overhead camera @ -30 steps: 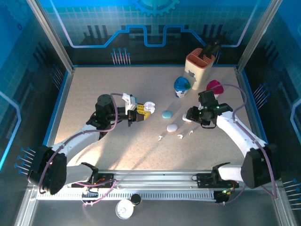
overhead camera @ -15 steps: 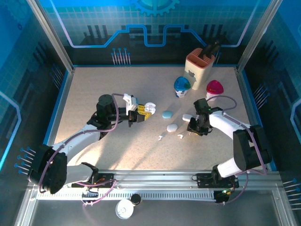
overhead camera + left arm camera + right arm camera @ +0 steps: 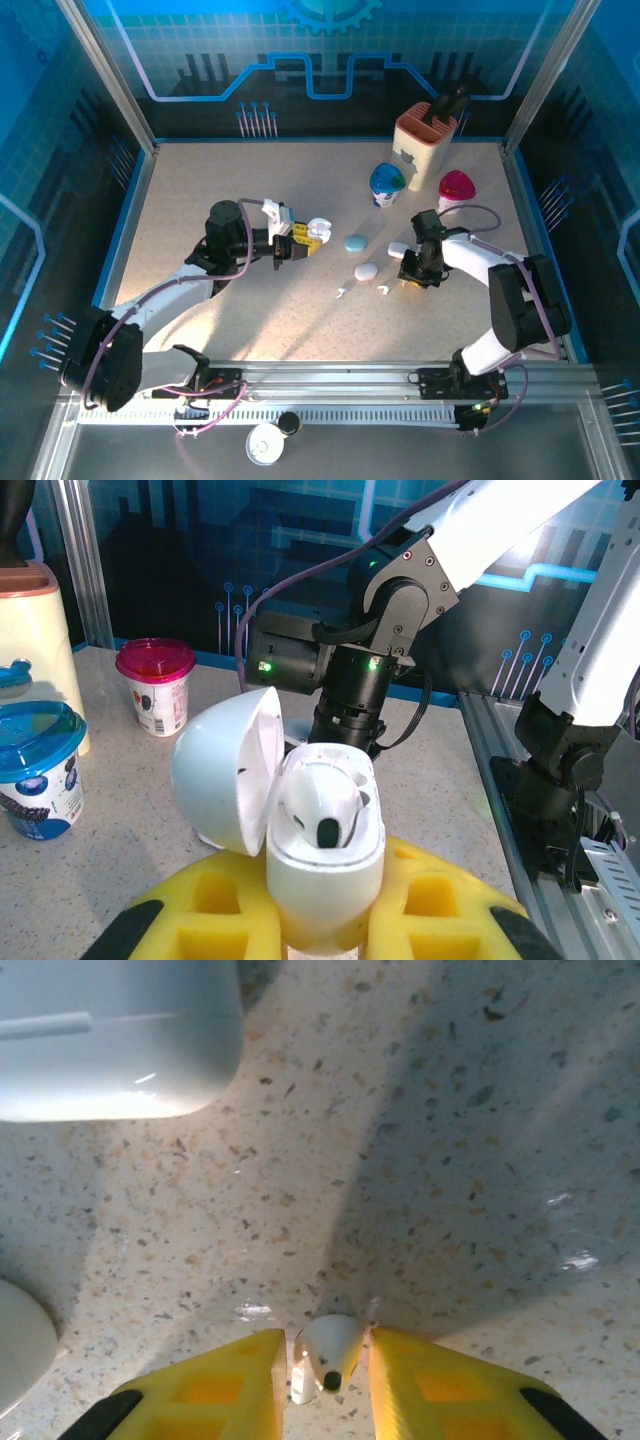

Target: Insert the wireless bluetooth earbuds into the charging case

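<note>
From above, my left pincer (image 3: 303,241) is clamped on the open white pebble-shaped charging case (image 3: 318,230), over the speckled beige desk (image 3: 200,180). Just right of that open case lies a pale blue pebble-shaped case (image 3: 356,242), and a closed white pebble-shaped case (image 3: 366,271) sits a little nearer to me. Farther right of the open case, my right pincer (image 3: 408,275) points down at the desk, with a second closed white case (image 3: 398,248) just beside it. 1 tiny white stemmed earbud (image 3: 341,292) and 1 more loose earbud (image 3: 382,290) lie on the desk, right of the open case and nearer my bases.

On my left wrist camera, my left pincer (image 3: 325,925) grips the base of the open case (image 3: 325,865) from both sides with its yellow fingers (image 3: 200,905). The domed lid (image 3: 225,780) is swung open to the left. A rounded white form with a dark oval spot sits in the well, and I cannot tell whether it is a seated earbud. Left of the case stand a pink-lidded cup (image 3: 155,685) and a blue-lidded cup (image 3: 35,770).

On my right wrist camera, my right pincer (image 3: 327,1372) is narrowly apart, with 1 small white earbud (image 3: 330,1345) on the desk between the fingers, just beside each. I cannot tell whether they press on it.
</note>
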Robot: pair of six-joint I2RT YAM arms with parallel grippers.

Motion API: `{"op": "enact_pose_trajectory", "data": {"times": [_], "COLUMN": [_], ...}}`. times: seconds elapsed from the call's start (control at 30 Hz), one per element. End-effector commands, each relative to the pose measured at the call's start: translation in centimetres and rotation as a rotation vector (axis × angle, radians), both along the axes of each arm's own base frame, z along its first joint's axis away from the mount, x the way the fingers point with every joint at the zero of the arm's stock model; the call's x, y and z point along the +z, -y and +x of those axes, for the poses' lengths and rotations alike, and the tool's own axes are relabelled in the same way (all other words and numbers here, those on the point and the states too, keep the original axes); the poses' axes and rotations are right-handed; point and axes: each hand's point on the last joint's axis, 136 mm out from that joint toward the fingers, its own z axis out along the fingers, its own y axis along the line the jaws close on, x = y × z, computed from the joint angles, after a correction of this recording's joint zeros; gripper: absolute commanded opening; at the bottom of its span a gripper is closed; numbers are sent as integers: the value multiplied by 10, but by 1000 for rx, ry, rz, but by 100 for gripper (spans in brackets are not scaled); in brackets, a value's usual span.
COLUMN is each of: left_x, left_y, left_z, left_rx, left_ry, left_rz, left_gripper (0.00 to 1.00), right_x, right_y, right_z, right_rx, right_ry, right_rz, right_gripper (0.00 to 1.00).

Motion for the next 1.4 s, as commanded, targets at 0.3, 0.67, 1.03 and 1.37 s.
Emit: {"op": "enact_pose_trajectory", "data": {"times": [0.3,0.67,1.03,1.37], "left_x": [12,12,14,19], "left_y": [5,5,7,18], "left_z": [-3,-2,25,34], "left_rx": [-38,-35,74,79], "left_ry": [37,38,-24,-55], "left_rz": [-17,-20,-47,-44], "left_gripper": [5,5,4,4], "right_x": [3,14,129,277], "right_y": [2,-3,-39,-101], "right_z": [16,15,38,41], "right_rx": [-31,-33,148,371], "right_ry": [9,63,574,1028], "right_rz": [8,47,185,369], "right_gripper": [20,13,14,14]}}
